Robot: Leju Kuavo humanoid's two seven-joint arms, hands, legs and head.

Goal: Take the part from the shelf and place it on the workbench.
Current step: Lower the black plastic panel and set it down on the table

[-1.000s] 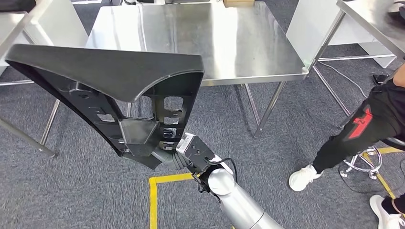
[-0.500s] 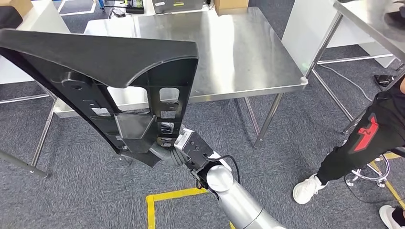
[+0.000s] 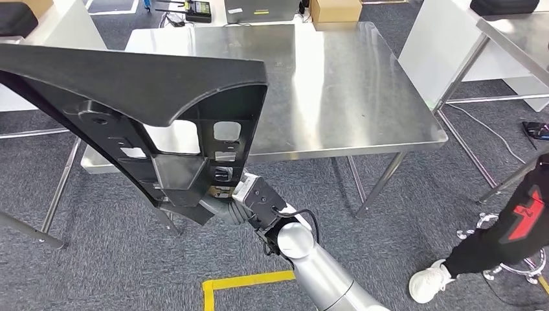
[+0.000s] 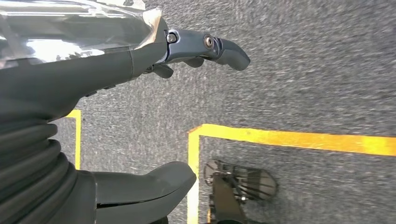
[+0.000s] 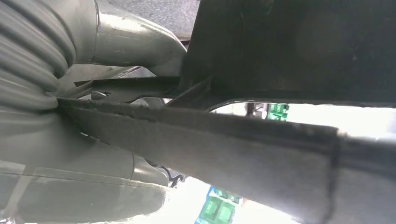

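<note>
A large black plastic part [image 3: 136,110], long and ribbed with cut-outs, is held up in front of me in the head view. My right hand [image 3: 223,206] grips its lower end, the silver arm rising from below. The right wrist view shows the grey thumb [image 5: 135,44] and the hand's ribbed cover against the part [image 5: 261,149]. The steel workbench [image 3: 336,84] stands just ahead, partly hidden behind the part. My left hand [image 4: 154,116] hangs over the carpet with fingers apart and nothing in it.
Yellow floor tape [image 3: 249,281] marks the grey carpet in front of my feet. A person's leg and white shoe [image 3: 430,285] stand at the right. A cardboard box [image 3: 335,10] and devices sit beyond the workbench's far edge. Another steel table [image 3: 511,32] is at the far right.
The whole view has shifted: I have moved closer to the workbench, which now looks larger and nearer. The part stays in my right hand, held the same way.
</note>
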